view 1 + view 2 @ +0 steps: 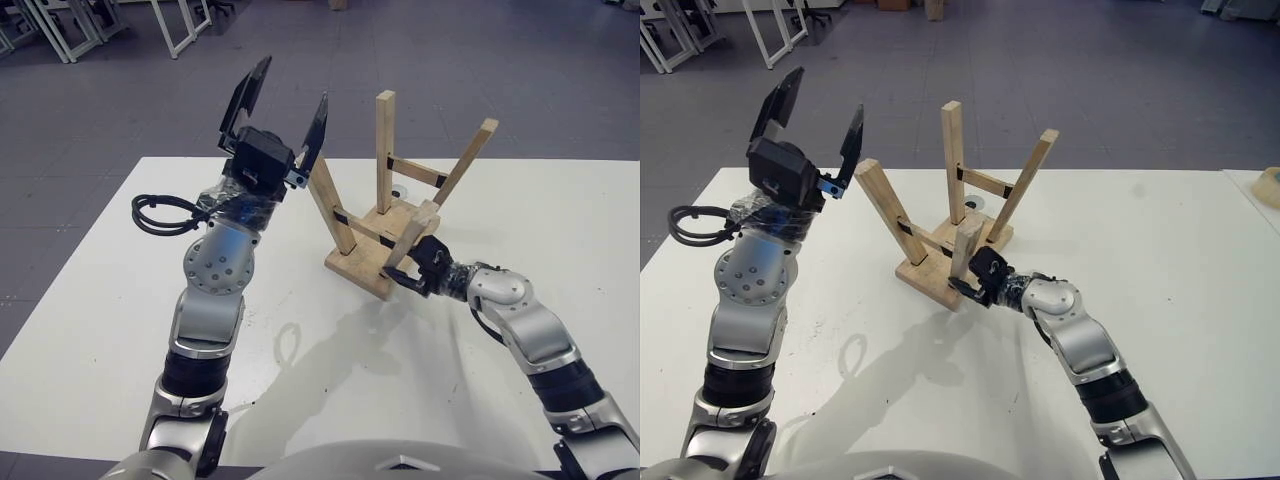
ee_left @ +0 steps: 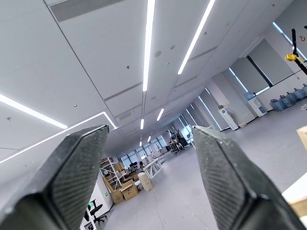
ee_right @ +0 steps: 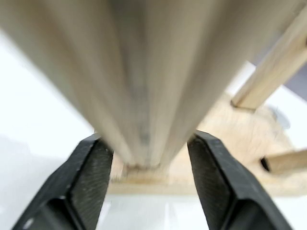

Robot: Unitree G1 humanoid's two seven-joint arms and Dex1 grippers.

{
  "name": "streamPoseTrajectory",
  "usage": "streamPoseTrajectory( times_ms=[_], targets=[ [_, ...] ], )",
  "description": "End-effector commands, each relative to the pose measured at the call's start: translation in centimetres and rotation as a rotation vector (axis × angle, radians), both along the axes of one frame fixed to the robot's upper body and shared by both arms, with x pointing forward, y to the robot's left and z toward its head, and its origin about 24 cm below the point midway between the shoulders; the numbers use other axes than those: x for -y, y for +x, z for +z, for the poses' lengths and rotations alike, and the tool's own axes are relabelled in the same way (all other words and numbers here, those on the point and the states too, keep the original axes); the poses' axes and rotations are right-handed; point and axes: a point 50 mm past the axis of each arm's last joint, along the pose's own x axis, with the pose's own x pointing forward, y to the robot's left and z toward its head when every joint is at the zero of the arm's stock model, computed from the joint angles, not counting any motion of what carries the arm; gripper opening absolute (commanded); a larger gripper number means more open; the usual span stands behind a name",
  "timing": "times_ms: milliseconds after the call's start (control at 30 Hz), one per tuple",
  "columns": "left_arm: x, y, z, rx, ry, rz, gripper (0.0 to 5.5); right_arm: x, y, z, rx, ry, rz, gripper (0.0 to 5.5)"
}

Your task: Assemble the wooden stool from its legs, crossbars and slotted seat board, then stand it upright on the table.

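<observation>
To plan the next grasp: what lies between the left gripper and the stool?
Nothing; the right eye view shows a bare gap from left gripper to stool.

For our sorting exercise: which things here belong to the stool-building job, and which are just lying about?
Job: wooden stool, legs up; its leg, clamped by the right gripper; left gripper, open, raised.
Lying about: small round item on the table behind the stool; wooden piece beyond the table's right end.

Upturned stool [image 1: 365, 265], splayed legs [image 1: 385, 150], centre-table
</observation>
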Motion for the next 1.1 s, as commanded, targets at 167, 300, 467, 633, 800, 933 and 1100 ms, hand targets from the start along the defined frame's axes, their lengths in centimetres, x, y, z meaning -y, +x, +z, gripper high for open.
streamPoseTrajectory(
  times_ms=[167,300,467,633,800,933,1100],
  targets=[
    [-1.9,-0.2,-1.6,-0.049,0.024,0.088,3.22,2.9,-0.8,0.7,-0.066,-0.112,0.018,3.79],
    [-3.8,-0.4,-1.7,-0.029,0.008,0.192,3.22,5.7,2.2,2.7,0.026,-0.147,-0.157,3.79],
    [-4.1,-0.2,-1.0,-0.015,-0.002,0.184,3.22,2.4,3.3,4.1,0.074,-0.007,-0.11,3.79],
    [-3.9,0.4,3.0,0.051,-0.037,0.108,3.22,-3.0,-0.3,6.4,0.049,0.167,0.126,3.79],
    [-5.2,1.1,7.7,0.08,-0.092,0.05,3.22,-2.4,0.2,7.4,0.073,0.148,0.082,3.79],
    [-5.9,1.6,10.9,0.006,-0.304,-0.11,3.22,-2.7,-0.3,10.7,0.136,0.265,0.078,3.79],
    [-3.3,1.0,12.1,-0.129,-0.451,-0.32,3.22,-3.7,-0.9,18.0,0.282,0.547,0.038,3.79]
  ],
)
